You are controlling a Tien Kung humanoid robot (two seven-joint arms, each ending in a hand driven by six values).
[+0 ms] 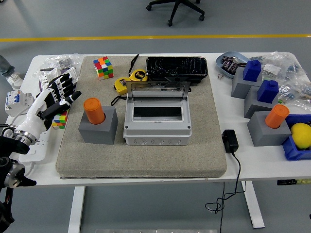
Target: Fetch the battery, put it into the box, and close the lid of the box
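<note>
Where the left arm reaches in from the lower left corner, the left robot hand (56,97) hovers over the left edge of the grey mat (141,160), its fingers spread and holding nothing. Just under it lies a small colour cube (60,119), and a white power strip (30,145) lies at the edge of the white surface (252,170). Near the hand, apart from it, the orange battery (94,110) stands upright in a grey holder block (98,127) on the mat. Farther back on the mat lies a second colour cube (102,67), and beside it a yellow tape measure (130,80). At the mat's middle sits the grey box (156,125), its clear lid (157,91) raised upright at the back edge. Behind it rests a black case (177,66). Right of the mat a black plug adapter (230,141) lies on the surface. Farther right stand grey blocks carrying two blue pieces (267,90) and another orange cylinder (276,116), with a yellow fruit (301,135) in a blue bin at the edge. The right robot hand is out of view.
</note>
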